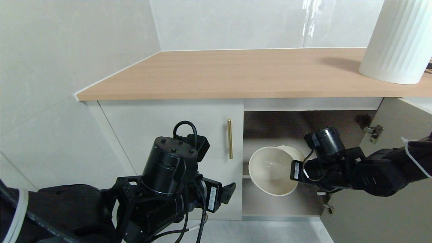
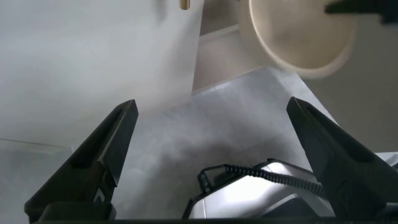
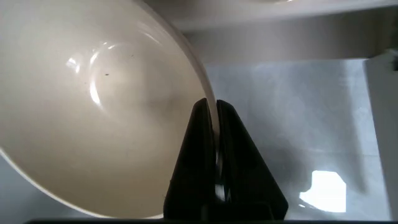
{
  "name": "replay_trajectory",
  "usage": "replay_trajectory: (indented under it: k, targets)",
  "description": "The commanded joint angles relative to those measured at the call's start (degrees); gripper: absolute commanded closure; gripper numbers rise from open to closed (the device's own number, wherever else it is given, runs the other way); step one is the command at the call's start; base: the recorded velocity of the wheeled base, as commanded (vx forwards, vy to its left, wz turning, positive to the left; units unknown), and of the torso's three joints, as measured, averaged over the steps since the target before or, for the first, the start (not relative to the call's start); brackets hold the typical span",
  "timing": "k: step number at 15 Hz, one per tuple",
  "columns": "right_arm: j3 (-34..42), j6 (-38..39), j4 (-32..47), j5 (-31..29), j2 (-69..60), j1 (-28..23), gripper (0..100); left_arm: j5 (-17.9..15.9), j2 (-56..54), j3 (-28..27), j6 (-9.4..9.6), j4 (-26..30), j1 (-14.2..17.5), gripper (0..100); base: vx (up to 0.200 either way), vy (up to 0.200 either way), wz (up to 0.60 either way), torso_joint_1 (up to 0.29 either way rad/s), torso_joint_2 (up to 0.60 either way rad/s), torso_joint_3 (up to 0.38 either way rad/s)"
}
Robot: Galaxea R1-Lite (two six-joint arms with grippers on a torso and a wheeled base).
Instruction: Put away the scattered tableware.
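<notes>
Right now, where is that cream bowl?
In the head view the bowl hangs right of centre, tilted at the mouth of the open cabinet under the counter, its rim pinched by the right gripper, beside the brass handle.

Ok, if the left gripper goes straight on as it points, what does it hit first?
Likely the closed cabinet door near its free edge; the bowl in the right gripper hangs just beside that line. Depth is unclear.
</notes>
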Motion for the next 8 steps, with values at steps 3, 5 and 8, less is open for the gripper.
replay_trajectory:
  k: [3,5,8]
  targets:
    - [-3.2,0.5,-0.9,-1.6,5.4,-5.2,100,0.0,-0.4,0.0,-0.02,0.0,0.0,0,0.0,0.0,0.0,0.0,0.0,0.0]
    - [-5.1,2.9,-1.5,-2.3,6.8,-7.1,100,0.0,-0.4,0.0,-0.02,0.0,0.0,0,0.0,0.0,0.0,0.0,0.0,0.0]
    - [-6.5,4.2,-4.7,-4.4,8.3,-9.3,100,0.0,-0.4,0.0,-0.02,0.0,0.0,0,0.0,0.0,0.0,0.0,0.0,0.0]
